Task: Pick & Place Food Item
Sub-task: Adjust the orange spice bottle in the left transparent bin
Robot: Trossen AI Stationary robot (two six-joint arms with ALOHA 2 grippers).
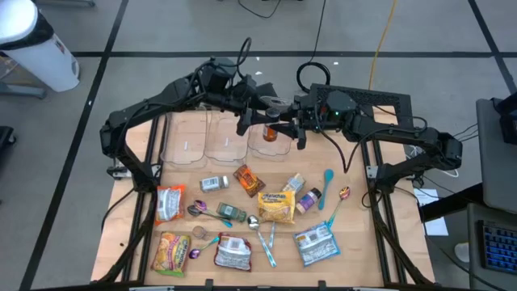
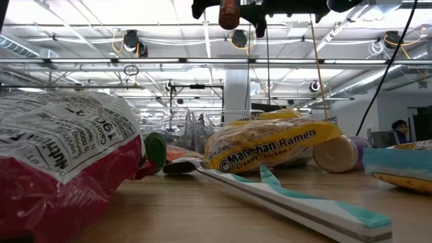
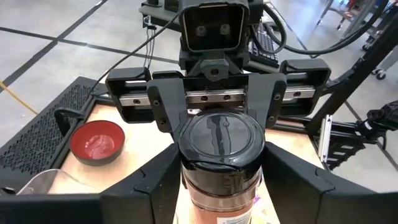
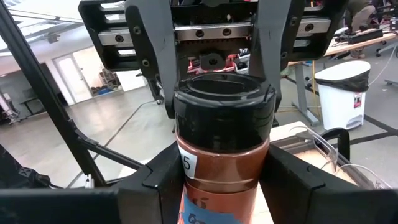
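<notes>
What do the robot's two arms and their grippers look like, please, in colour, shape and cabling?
Both arms are black, built of slim jointed tubes with bulkier joint housings. The left gripper and the right gripper each have two broad, flat black fingers sliding on a silver rail fixed with screws. A boxy black camera sits above the right gripper's rail. Black cables loop over the wrists.

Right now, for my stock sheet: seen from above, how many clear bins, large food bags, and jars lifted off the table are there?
clear bins: 3
large food bags: 5
jar in the air: 1
total: 9
</notes>
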